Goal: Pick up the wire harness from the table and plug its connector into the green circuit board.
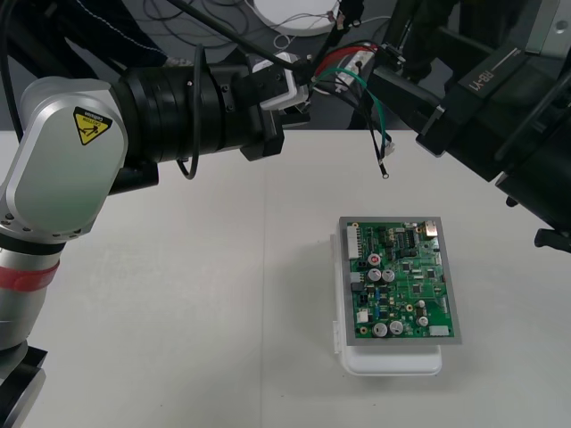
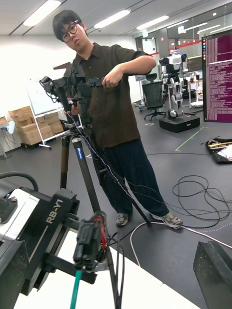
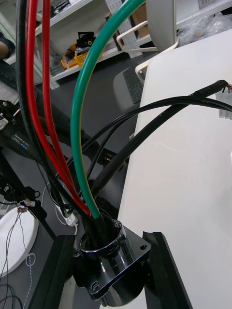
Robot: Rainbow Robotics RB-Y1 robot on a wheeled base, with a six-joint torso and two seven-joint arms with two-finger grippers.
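Left gripper (image 1: 302,82): jaws clamped on socket (image 3: 108,256) of harness (image 1: 343,67), aloft past counter's (image 1: 178,312) far edge, well apart from board (image 1: 401,281). Right gripper (image 2: 113,270): jaws apart. Risk: dangling green lead (image 1: 376,129) may snag board parts.

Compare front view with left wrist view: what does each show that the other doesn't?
Front view adds: the green circuit board on its white base, with a loose wire end of the harness hanging apart from it. Left wrist view adds: the round metal socket, flange and all, clamped in the left hand. Both: the red, black and green wires, held up off the table, not plugged in.
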